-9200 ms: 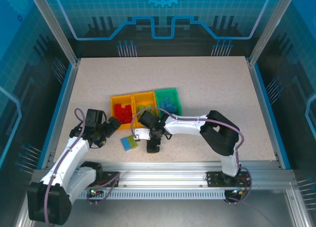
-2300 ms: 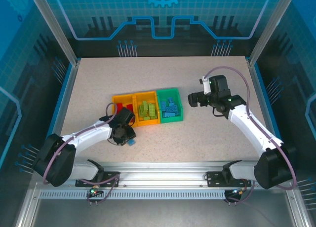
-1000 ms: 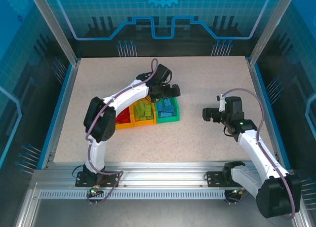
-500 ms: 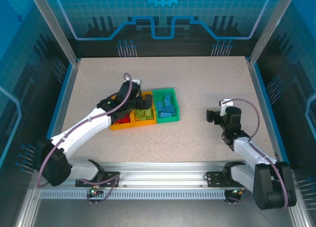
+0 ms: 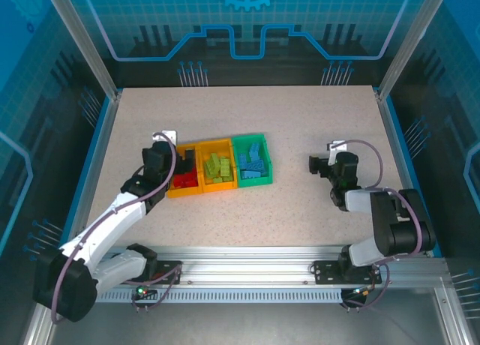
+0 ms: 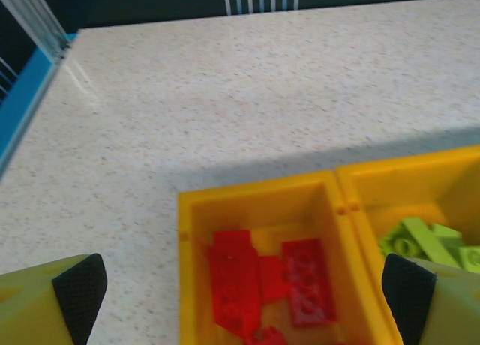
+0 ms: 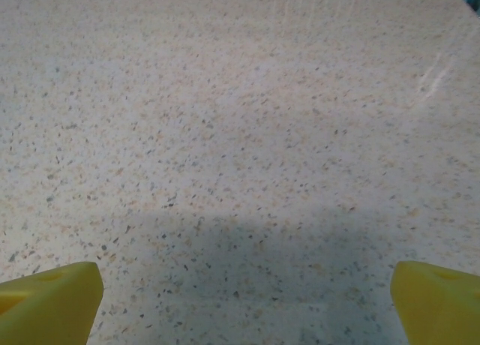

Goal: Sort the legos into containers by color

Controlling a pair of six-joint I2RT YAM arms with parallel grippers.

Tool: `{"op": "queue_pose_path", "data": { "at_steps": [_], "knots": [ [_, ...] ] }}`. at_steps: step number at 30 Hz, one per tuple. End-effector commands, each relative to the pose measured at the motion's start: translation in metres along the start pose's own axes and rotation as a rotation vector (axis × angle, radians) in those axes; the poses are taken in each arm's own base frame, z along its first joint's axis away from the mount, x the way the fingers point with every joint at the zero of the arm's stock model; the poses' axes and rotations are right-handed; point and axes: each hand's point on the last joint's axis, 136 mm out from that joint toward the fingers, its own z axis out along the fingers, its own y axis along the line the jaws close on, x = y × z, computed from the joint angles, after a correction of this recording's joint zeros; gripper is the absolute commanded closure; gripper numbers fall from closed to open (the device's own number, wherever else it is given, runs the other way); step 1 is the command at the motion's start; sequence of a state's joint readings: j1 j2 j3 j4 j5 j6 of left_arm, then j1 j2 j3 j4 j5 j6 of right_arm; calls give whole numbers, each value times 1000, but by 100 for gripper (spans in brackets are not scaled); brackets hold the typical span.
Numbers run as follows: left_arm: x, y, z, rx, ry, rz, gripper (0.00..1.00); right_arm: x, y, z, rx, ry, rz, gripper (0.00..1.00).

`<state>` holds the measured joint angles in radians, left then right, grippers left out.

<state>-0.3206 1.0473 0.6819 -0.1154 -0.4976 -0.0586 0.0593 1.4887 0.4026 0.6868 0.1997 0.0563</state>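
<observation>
Left gripper [image 6: 244, 286]: you see its jaws released, above the red legos [image 6: 304, 281] in the containers [image 6: 255, 191].
Right gripper [image 7: 244, 289]: jaws released, over the table [image 7: 225, 97].

A speckled beige tabletop [image 5: 315, 127] edged in blue sits within translucent blue printed walls [image 5: 247, 22] and aluminium posts [image 5: 79, 41].

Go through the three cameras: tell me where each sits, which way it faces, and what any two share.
Top external: above and behind the robot, looking down on the table; shows the left gripper at the containers and the right gripper over bare table.
Left wrist: on the left arm, facing red legos in a yellow bin; own open fingertips at both corners.
Right wrist: facing bare table; own fingertips at both corners.
Shared: top and left wrist both show the red legos.
</observation>
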Motion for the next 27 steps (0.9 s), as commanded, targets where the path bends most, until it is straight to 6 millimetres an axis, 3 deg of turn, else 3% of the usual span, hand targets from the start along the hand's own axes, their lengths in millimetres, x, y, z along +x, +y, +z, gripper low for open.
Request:
{"op": "queue_pose_path", "data": {
  "at_steps": [1, 10, 17, 20, 22, 27],
  "knots": [
    [-8, 13, 12, -57, -74, 34, 1, -24, 5, 0, -11, -98, -16, 0],
    [32, 23, 57, 3, -162, -83, 1, -25, 5, 0, -12, -101, -17, 0],
    [33, 15, 84, 64, -197, -43, 1, -25, 5, 0, -11, -100, -17, 0],
    [45, 23, 95, 75, -206, -93, 1, -25, 5, 0, -12, -102, -18, 0],
    [53, 34, 98, 53, -216, -141, 1, -25, 5, 0, -12, -102, -19, 0],
    [51, 34, 101, 55, -189, -139, 1, -25, 5, 0, -11, -102, -19, 0]
  ]
}}
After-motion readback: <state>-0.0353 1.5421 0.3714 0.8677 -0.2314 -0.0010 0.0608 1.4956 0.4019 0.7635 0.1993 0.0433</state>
